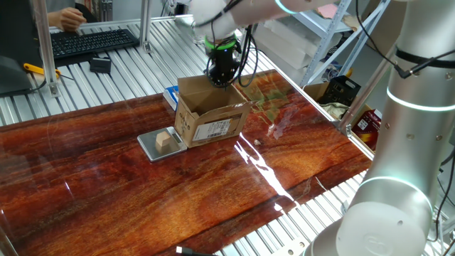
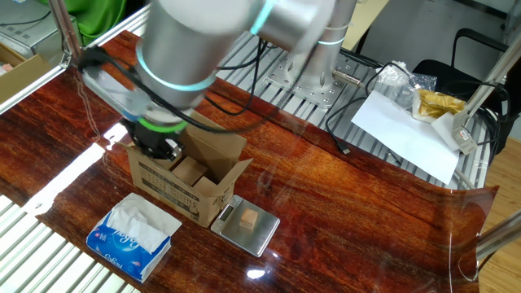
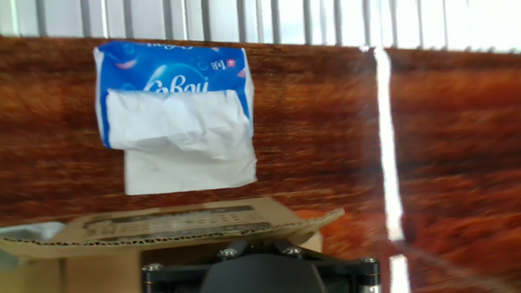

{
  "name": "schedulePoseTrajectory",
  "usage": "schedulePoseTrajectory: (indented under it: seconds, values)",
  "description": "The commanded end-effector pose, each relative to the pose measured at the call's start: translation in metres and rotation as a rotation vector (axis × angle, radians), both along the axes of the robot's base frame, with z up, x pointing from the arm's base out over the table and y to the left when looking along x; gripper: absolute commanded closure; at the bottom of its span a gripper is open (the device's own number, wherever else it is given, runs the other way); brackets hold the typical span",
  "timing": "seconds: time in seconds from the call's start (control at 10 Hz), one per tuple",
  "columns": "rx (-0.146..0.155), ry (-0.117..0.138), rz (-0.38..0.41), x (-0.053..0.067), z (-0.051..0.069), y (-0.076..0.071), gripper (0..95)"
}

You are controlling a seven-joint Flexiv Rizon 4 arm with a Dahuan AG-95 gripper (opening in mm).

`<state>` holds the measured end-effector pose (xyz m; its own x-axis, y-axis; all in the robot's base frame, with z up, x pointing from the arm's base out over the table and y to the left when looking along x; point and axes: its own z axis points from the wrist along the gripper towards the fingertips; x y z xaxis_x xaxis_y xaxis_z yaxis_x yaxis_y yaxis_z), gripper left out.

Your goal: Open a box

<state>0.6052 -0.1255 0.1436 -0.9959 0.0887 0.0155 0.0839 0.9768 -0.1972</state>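
I see the box [image 1: 210,117] sitting on the dark red wooden tabletop [image 1: 142,192], toward its far edge in one fixed view, with its white barcode label facing that camera and its top flaps standing up and spread, so the inside is exposed. In the other fixed view the box [image 2: 183,175] shows a printed brown side and one flap leaning outward toward the scale. My gripper [image 1: 222,75] hangs right over the open top at the far side of the box, pointing almost straight down; the jaws are pressed fully together with nothing between them that I can make out, and I cannot tell whether the tips touch a flap. From the hand view I look past the black gripper body [image 3: 260,273] onto a flap edge of the box [image 3: 187,224], its corrugated rim showing just in front of the hand. Just beside the box, at its short end next to the label side, a small flat silver scale [image 2: 244,226] lies on the tabletop with a tiny tan wooden cube [image 2: 249,218] resting on it. On the side of the box opposite the label, near it, lies a blue-and-white tissue packet [image 2: 134,236] with a white sheet pulled out of the top. Beyond the tabletop edge, in one fixed view, I see a black keyboard [image 1: 89,40] on the ribbed metal bench, well apart from the box.
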Motion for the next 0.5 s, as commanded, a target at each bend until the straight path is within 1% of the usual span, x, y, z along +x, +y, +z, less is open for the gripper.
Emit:
schedulePoseTrajectory:
  seconds: [0.1, 0.2, 0.5]
  values:
    - [0.158, -0.004, -0.114, -0.005, 0.000, 0.014, 95.0]
    - [0.175, -0.001, -0.129, -0.007, 0.000, 0.018, 95.0]
    - [0.198, 0.004, -0.162, -0.014, 0.002, 0.028, 95.0]
